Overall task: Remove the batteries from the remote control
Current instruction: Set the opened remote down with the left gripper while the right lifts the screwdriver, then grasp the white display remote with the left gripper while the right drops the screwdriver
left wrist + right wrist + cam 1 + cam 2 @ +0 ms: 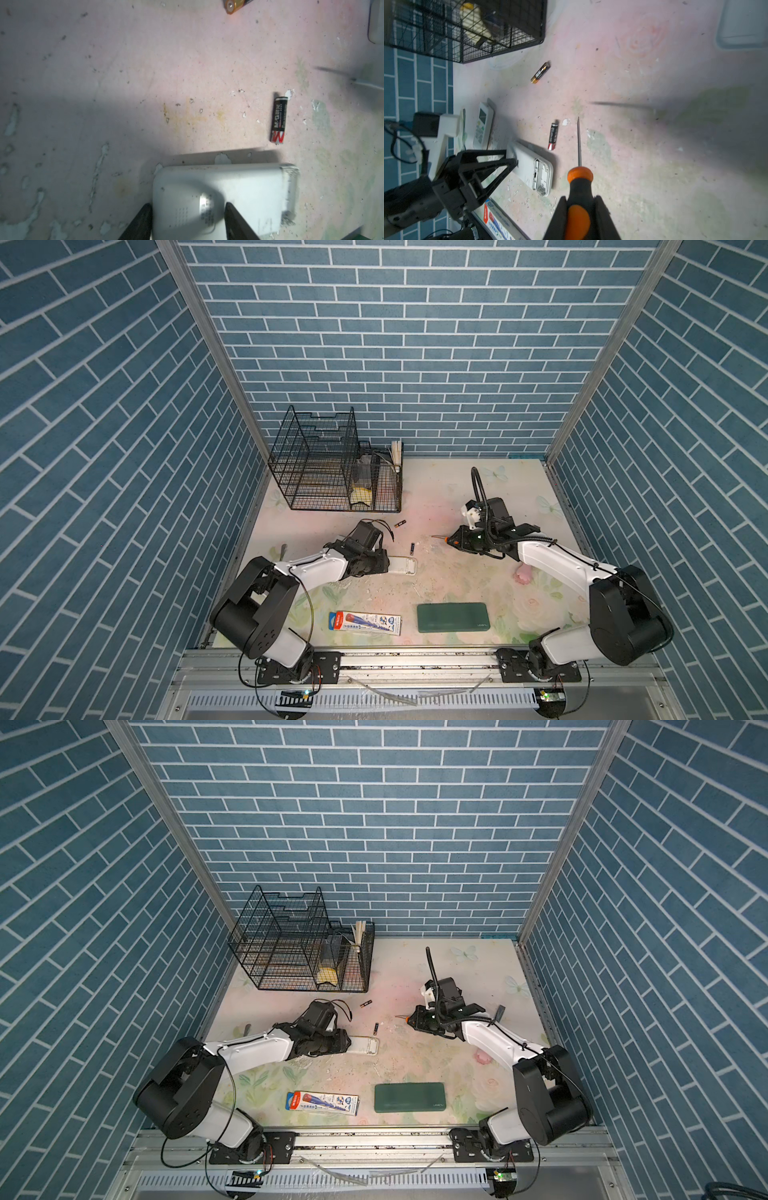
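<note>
Black batteries [553, 136] [540, 72] lie out on the counter [654, 166]; our left end effector [188, 220] is open at the emptied remote [532, 168], our right end effector [580, 220] clamps the screwdriver [579, 187].

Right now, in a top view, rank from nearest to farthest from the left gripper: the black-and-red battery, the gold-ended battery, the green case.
From the left gripper:
1. Black-and-red battery, just beyond the remote control.
2. Gold-ended battery, farther back toward the wire rack.
3. Green case, at the front edge, right of centre.
</note>
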### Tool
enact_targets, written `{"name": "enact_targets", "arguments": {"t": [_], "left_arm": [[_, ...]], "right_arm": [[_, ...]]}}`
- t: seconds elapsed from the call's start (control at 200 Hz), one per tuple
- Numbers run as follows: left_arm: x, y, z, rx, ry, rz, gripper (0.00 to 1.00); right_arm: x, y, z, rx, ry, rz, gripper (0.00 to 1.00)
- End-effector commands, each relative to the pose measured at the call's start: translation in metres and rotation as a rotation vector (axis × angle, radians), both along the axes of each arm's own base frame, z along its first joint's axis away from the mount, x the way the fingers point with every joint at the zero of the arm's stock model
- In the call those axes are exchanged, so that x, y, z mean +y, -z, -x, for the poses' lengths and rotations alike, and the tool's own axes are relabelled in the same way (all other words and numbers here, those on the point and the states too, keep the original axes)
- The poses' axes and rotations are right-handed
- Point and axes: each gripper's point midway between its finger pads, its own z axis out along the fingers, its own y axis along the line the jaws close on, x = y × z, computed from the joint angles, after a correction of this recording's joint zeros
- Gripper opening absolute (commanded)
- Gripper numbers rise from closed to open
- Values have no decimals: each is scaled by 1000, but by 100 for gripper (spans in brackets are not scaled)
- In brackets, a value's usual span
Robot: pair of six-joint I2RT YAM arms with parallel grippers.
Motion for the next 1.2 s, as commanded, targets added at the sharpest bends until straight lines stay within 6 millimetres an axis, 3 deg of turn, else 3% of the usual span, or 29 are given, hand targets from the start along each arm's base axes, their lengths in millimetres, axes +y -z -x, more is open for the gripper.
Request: {"name": "enact_targets", "arguments": {"t": [0.0, 0.12, 0.29, 0.475, 0.565, 0.715, 1.195], "left_arm": [[8, 14, 22, 99, -23, -35, 60], [12, 8, 23, 88, -29, -56, 65], [20, -23, 11, 26, -38, -104, 71], [37, -49, 7, -19, -62, -141, 72], [46, -60, 4, -36, -72, -147, 72], [60, -68, 0, -38, -70, -172, 74], [96, -78, -8, -43, -96, -240, 74]], "right_arm": [[10, 4, -27, -47, 52, -80, 0], [15, 13, -40, -59, 46, -103, 0], [14, 25, -48, -58, 34, -142, 0], [12, 39, -41, -40, -12, -146, 0], [8, 47, -35, -22, -20, -127, 8], [5, 56, -27, 2, -32, -114, 20], [-10, 83, -13, 63, -59, 11, 34]]}}
